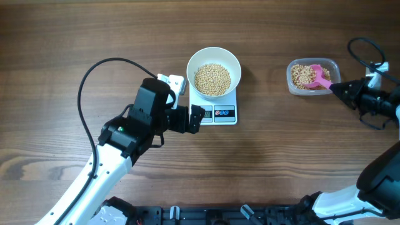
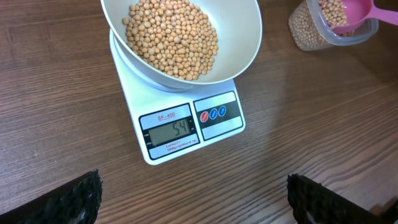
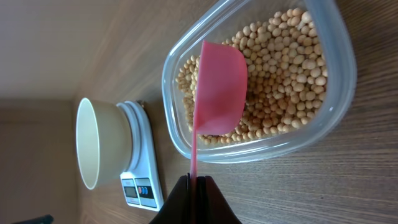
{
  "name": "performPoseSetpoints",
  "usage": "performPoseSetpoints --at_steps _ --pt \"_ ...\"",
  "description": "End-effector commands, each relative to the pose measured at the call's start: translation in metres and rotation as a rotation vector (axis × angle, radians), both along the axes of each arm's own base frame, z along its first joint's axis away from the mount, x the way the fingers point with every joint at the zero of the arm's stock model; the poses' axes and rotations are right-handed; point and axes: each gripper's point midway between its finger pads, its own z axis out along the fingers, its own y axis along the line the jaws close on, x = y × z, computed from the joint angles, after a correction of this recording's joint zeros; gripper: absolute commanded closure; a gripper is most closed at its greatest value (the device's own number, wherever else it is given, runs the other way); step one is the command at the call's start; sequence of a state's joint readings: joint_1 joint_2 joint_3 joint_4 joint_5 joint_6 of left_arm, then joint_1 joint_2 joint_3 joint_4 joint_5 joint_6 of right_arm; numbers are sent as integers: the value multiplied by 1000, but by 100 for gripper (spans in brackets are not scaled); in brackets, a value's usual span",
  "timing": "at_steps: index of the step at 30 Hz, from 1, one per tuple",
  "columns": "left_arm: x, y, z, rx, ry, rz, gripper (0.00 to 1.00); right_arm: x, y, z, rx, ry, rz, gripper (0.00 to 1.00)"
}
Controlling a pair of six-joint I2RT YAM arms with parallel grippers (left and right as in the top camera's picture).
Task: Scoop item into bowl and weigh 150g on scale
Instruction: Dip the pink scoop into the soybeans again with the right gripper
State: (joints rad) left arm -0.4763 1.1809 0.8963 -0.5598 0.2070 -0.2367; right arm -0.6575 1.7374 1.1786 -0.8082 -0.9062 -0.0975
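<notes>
On the counter's [image 1: 75, 37] left side, the left tool [image 1: 199, 118] rests beside the scale [image 1: 219, 111], fingers spread wide, holding nothing. At centre, the white bowl [image 1: 214, 57] of beans [image 1: 212, 79] sits on the scale. At right, the right tool [image 1: 337, 89], pressed together, pinches the handle of a pink scoop [image 1: 319, 75] lying in a clear tub [image 1: 331, 65] of beans.

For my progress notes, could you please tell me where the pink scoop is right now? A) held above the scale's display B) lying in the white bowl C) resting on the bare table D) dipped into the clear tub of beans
D: the right gripper, shut on its handle, has the pink scoop in the clear tub among the beans.
</notes>
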Motion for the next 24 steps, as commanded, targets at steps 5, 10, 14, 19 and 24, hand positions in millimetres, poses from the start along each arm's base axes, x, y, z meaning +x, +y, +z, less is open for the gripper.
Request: performPoseSetpoints --at_steps 5,10,14,19,24 --pt "0 0 3 12 -23 -13 0 -9 -18 8 108 -27 -81 96" --pt "0 0 3 12 -23 -13 0 -15 -23 22 177 -95 -89 96" --pt "0 0 3 12 -23 -13 0 -19 -21 23 203 -83 -92 96" --pt "0 0 3 12 -23 -13 0 -20 -12 35 251 -136 -57 96" --pt "0 0 3 12 -23 -13 0 -22 -5 44 294 -174 -38 96"
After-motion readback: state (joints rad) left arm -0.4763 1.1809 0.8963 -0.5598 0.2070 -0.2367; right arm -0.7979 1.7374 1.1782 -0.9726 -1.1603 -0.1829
